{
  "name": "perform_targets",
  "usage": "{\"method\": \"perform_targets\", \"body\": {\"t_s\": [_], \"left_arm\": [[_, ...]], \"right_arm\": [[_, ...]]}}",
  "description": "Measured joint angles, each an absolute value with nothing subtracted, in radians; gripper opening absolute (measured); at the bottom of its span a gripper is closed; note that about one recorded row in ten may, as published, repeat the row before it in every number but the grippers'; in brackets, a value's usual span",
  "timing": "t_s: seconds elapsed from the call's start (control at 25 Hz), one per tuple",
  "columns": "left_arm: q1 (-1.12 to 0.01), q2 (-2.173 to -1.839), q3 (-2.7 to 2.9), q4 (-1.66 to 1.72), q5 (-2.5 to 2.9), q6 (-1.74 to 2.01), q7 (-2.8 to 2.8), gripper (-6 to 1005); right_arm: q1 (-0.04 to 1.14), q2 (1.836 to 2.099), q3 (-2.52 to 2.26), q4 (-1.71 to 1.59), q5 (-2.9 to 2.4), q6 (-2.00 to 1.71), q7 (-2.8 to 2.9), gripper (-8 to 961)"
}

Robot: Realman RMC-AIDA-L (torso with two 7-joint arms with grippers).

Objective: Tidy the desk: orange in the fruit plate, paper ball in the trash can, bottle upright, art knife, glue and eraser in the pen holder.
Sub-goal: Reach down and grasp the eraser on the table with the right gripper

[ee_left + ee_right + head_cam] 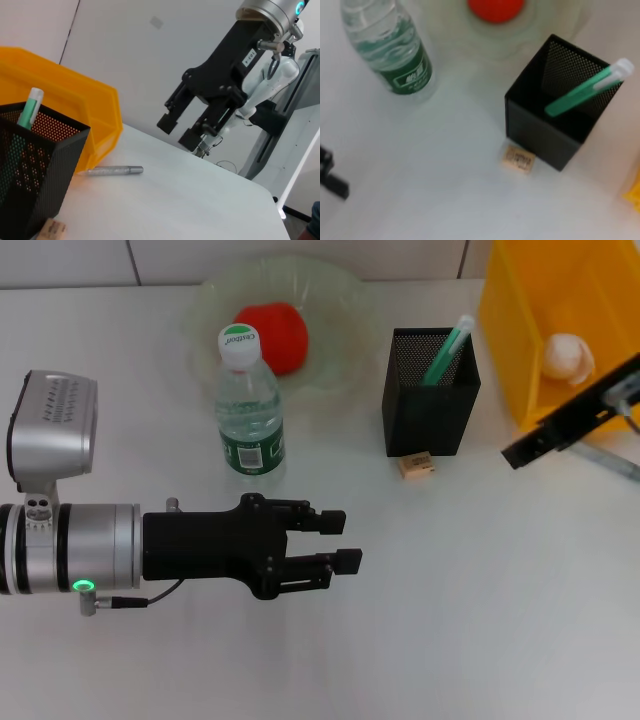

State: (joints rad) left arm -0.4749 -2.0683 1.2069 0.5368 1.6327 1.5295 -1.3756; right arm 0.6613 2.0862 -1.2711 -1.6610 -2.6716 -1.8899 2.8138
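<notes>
The left gripper (335, 542) hung nearest the robot, level over bare desk, its fingers a narrow gap apart and holding nothing, pointing across toward the robot's right. From it the eraser (416, 466) lay farther out and to the right, flat on the desk just in front of the pen holder (430, 405) and close against its base, its long side running roughly along the holder's front wall. That made the pen holder the landmark: the eraser sat on its near side, the bottle (249, 405) stood upright well to its left, and the orange (272, 336) rested in the fruit plate (340, 300) beyond the bottle. A green-barrelled item already leaned inside the holder. To the holder's right the paper ball (566, 357) lay in the trash can (520, 310). The right gripper (560, 425) hovered at the can's near edge, its fingers seemingly parted and empty. It looked the nearer arm to the eraser, though either could reach
</notes>
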Motion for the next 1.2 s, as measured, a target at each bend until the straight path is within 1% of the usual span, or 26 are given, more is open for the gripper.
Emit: {"method": "perform_targets", "body": {"t_s": [0.24,0.44,0.84,1.04,1.2], "left_arm": [[-0.473,-2.069,1.215,0.529,1.629,1.533,-1.346,542],[-0.467,-2.068,1.216,0.529,1.635,1.542,-1.346,542],[-0.470,-2.063,1.213,0.530,1.636,1.545,-1.346,543],[-0.470,-2.064,1.214,0.530,1.637,1.544,-1.347,543],[-0.471,-2.064,1.212,0.529,1.637,1.544,-1.347,544]], "right_arm": [[0.591,2.093,-1.435,-1.652,-2.743,-1.703,2.951,640],[0.544,2.095,-1.465,-1.543,-2.682,-1.557,2.955,641],[0.515,2.094,-1.568,-1.461,-2.619,-1.372,2.957,643],[0.518,2.094,-1.575,-1.363,-2.575,-1.289,2.957,739],[0.530,2.094,-1.583,-1.302,-2.563,-1.243,2.957,739]]}}
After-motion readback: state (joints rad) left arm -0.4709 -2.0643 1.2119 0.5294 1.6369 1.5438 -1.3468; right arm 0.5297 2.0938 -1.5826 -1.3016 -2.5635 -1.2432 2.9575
